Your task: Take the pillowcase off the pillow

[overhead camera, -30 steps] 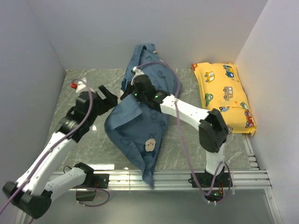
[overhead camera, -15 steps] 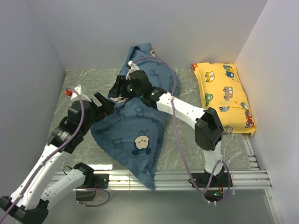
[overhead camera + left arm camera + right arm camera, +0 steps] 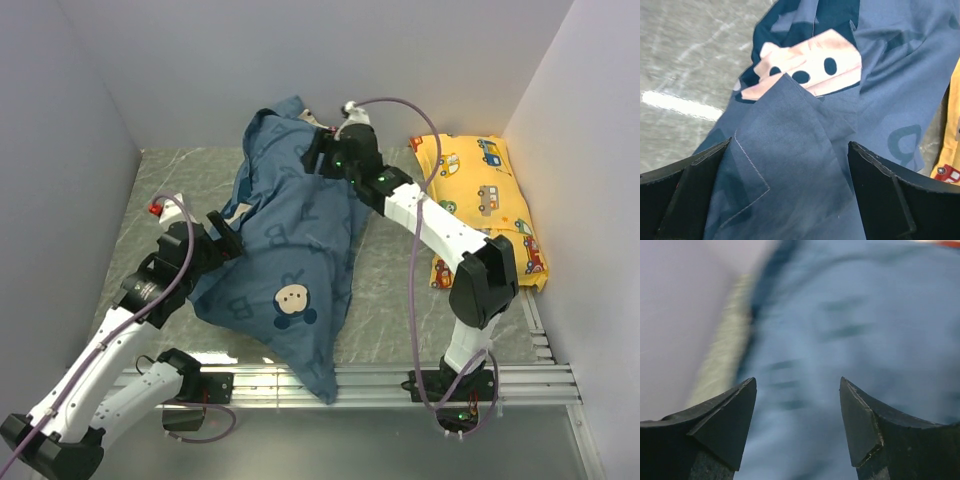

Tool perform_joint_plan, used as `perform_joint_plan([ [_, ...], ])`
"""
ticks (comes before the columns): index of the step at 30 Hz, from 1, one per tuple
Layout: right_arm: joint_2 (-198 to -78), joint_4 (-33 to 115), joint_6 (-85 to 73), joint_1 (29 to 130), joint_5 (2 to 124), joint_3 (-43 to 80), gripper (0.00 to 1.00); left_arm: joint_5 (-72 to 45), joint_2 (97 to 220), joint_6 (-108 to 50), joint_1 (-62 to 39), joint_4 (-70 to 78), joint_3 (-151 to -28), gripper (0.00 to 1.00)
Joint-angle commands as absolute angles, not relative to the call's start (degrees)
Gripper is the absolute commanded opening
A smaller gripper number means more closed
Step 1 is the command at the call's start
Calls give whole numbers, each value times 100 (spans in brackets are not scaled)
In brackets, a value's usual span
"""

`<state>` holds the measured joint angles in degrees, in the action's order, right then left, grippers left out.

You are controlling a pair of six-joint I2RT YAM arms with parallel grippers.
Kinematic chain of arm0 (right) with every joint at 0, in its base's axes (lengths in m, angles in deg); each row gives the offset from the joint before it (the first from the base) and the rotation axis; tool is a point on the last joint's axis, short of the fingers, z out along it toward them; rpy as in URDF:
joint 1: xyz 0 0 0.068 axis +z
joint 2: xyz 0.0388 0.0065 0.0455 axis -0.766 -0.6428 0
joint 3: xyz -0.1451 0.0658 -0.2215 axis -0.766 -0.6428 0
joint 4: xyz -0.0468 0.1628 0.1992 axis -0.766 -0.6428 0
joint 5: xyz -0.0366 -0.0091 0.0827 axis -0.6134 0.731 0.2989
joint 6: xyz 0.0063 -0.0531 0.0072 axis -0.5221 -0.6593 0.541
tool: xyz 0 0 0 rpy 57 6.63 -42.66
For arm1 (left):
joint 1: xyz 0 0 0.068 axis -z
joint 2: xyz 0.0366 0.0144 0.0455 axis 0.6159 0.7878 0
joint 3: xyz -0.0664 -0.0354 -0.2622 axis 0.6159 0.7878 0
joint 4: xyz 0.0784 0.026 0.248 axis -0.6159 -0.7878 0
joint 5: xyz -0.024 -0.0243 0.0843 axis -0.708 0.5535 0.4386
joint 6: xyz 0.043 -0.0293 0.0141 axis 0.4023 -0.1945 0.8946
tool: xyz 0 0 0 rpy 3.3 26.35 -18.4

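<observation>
**A:** Where was the pillowcase point(image 3: 295, 260)?

**B:** Spread on the bench point(image 3: 180, 170), with its long axis running from about 12 o'clock at the back wall down to 6 o'clock, where a corner hung over the near edge. A mouse face point(image 3: 291, 298) showed on the near half. No white pillow was visible, and I could not tell whether it was inside the cloth. The yellow cushion point(image 3: 480, 200) lay apart at 3 o'clock.

**A:** And the tools?

**B:** The left tool point(image 3: 225, 238) was at the cloth's 9 o'clock edge, so the fabric lay toward 3 o'clock from it. Its fingers stood wide apart over a hemmed fold point(image 3: 752, 170), which rose between them unpinched. The right tool point(image 3: 315, 155) was at the far end near 12 o'clock, with the cloth stretching toward 6 o'clock from it. Its wrist view was blurred, but the fingers were parted with only blue fabric beyond them and nothing held.

**A:** Which one was better placed?

**B:** Both were at the cloth. I'd judge the left closer to a grip, since the hem was already between its fingers and closing there would catch an edge.
</observation>
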<state>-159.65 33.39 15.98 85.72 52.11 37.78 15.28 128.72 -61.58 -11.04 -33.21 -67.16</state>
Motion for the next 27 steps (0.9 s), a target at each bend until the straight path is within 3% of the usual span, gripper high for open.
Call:
perform_joint_plan([
  [1, -16003, 3296, 1327, 8173, 4957, 3338, 75, 1891, 12669, -5899, -1086, -3441, -7144, 99],
  [11, -16996, 3059, 1283, 7821, 5290, 3899, 75, 1717, 12756, -5635, -1078, -3635, -7725, 99],
  [13, -17040, 3120, 1353, 7821, 5361, 3873, 70, 1270, 12853, -5679, -1078, -3469, -7699, 99],
  [14, -17040, 3146, 1371, 7821, 5440, 3769, 65, 1102, 12958, -5705, -1077, -3389, -7621, 99],
  [16, -16909, 3269, 1415, 7821, 5450, 3506, 40, 671, 13072, -5811, -1043, -3118, -7524, 99],
  [17, -16830, 3313, 1450, 7821, 5415, 3391, 20, 566, 13090, -5837, -1016, -3020, -7401, 98],
  [19, -16514, 3462, 1529, 7821, 5362, 2934, 7, 319, 13161, -5925, -902, -2826, -7225, 95],
  [20, -16391, 3515, 1529, 7830, 5344, 2793, 0, 258, 13196, -5951, -867, -2678, -7181, 91],
  [22, -16015, 3629, 1608, 7830, 5309, 2355, 0, 56, 13301, -5978, -788, -2563, -7084, 83],
  [23, -15873, 3699, 1626, 7830, 5335, 2196, 0, 11, 13458, -5978, -770, -2510, -6988, 72],
  [25, -15452, 3867, 1730, 7865, 5379, 1758, 0, -42, 13765, -5969, -770, -2369, -6926, 61],
  [26, -15319, 3928, 1766, 7900, 5397, 1624, 0, -33, 13889, -5969, -770, -2343, -6917, 49],
  [27, -15187, 3998, 1845, 7935, 5423, 1501, 0, 71, 14021, -5987, -770, -2273, -6934, 44],
])
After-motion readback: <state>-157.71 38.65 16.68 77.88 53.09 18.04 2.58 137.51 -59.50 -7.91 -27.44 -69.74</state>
